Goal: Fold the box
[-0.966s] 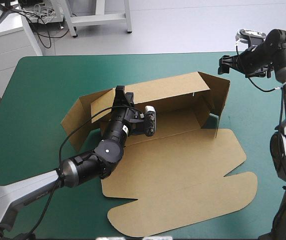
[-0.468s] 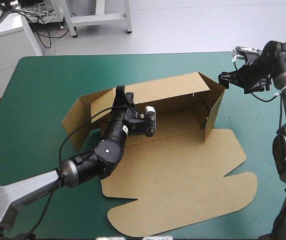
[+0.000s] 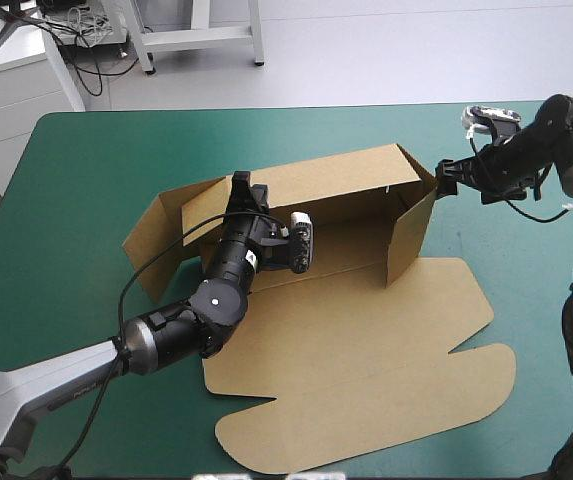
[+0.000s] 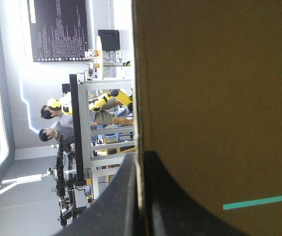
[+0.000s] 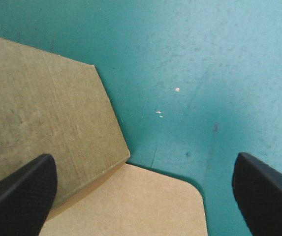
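Wall-raising seems in hand: left gripper point(image 3: 238, 188) pinches the back wall point(image 3: 336, 180) of the box point(image 3: 356, 335); right gripper point(image 3: 446, 180), fingers point(image 5: 17, 189) spread, touches the end flap point(image 3: 411, 235), which likely needs pushing inward.

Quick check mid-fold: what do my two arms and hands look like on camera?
The left arm and right arm are black with rounded joints, with silver-grey links nearer the base. The left hand and right hand each have two broad black fingers curved like fins.
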